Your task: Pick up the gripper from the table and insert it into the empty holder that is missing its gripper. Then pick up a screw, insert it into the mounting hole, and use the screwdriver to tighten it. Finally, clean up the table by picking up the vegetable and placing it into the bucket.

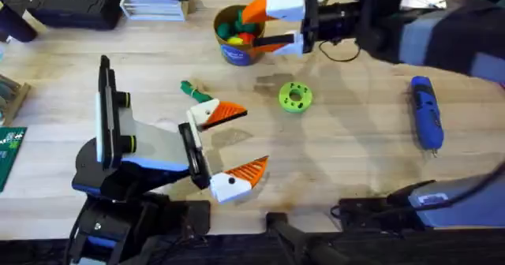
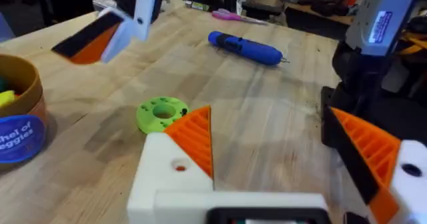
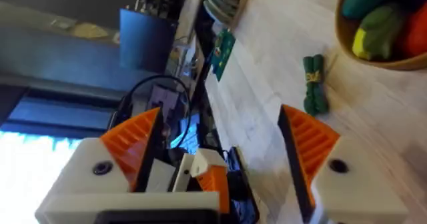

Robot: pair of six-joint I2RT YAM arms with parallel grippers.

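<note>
While left gripper gapes empty, vegetable lies just beyond it.

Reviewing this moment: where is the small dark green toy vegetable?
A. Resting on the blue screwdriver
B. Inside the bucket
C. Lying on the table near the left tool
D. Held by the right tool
C. The vegetable lies flat on the bare wood just beyond the left tool, apart from the bucket, where the right tool hovers holding nothing, and far from the screwdriver.
</note>
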